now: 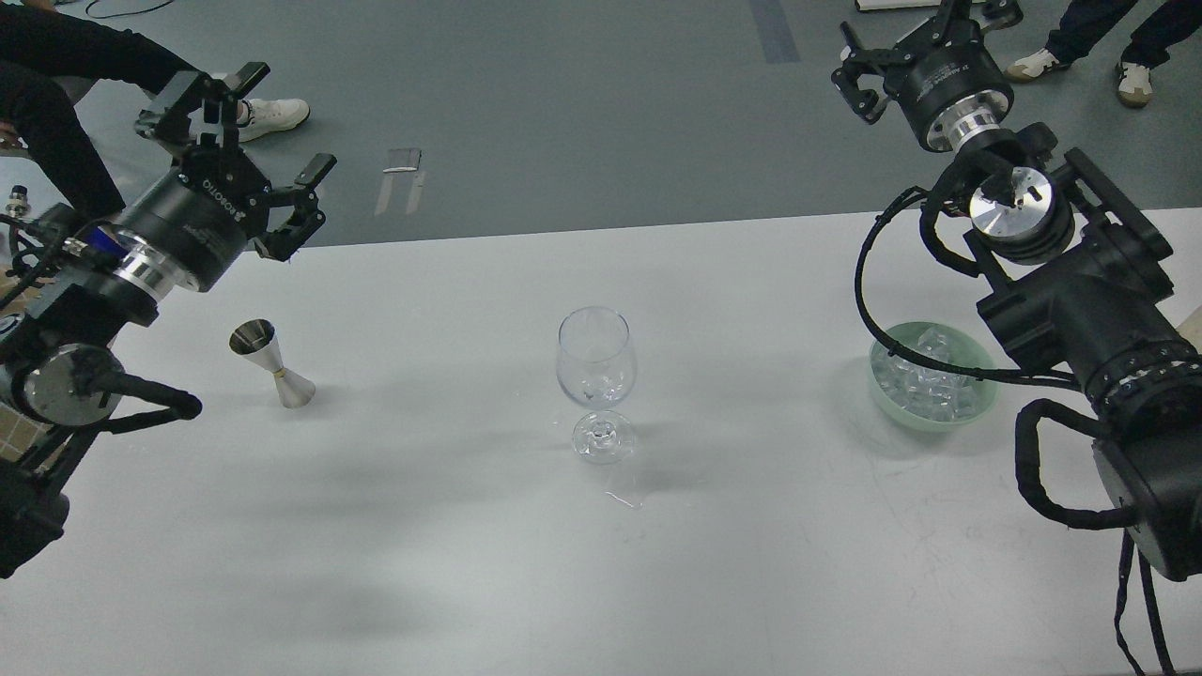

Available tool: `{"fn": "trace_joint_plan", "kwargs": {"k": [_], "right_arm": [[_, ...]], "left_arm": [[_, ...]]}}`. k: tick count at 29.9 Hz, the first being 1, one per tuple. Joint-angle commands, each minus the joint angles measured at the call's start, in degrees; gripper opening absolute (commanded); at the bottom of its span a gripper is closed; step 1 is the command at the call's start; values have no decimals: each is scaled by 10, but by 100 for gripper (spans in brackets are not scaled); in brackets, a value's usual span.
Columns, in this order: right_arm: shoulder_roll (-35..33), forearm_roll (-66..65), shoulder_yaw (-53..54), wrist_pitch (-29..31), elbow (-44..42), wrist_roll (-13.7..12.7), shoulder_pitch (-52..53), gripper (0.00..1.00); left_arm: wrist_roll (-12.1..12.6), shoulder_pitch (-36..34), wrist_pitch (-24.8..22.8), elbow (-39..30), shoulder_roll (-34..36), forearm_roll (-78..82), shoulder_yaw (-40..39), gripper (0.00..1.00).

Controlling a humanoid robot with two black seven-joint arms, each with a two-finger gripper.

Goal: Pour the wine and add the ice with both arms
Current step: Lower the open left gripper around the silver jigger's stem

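Nearest the camera: the white surface (376,563), bare along its front edge, carrying faint scuff marks and soft shadows.

Wine glass (596,380): clear, stemmed, upright at the middle of the surface. Bowl appears empty. Nothing touches it.

Jigger (272,363): silver, double-ended, upright, well left of the wine glass and apart from everything else on the surface.

Bowl (977,399): pale green, well right of the wine glass. It holds the ice (925,380), a heap of small clear cubes. The right arm's cable and forearm cross in front of the bowl's right side, hiding part of its rim.

Left arm (94,310): enters from the left edge and rises toward the far edge of the surface. Left gripper (268,150) is raised above the far left corner, its fingers (315,174) spread wide apart and holding nothing. It is well clear of the jigger.

Right arm (1089,319): enters from the right edge, with a black cable looping beside it. Right gripper (925,38) is raised beyond the far edge, over the grey floor (582,103). Its fingers (859,89) stand apart and hold nothing; the upper one is partly cut off by the frame's top edge.

Background: legs and shoes of persons at the upper left and upper right, standing on the floor.
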Motion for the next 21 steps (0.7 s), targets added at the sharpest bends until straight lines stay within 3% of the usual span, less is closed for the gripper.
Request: {"fn": "trace_joint_plan", "kwargs": {"k": [1,7,18,21], "right_arm": [[0,0,3,0,1,0,-3,100],[-6,0,3,0,1,0,-11,100],[-7,0,3,0,2,0,-14,100],[-7,0,3,0,2,0,-14,100]], "left_arm": [[-1,69,0,-62,28,-1,-48,98],[-1,201,-9,-92,21,-4,-159,98],[10,237,-10,-78,0,-112,-172,98],[11,237,-50,-41,-18,-117,-175,98]]}}
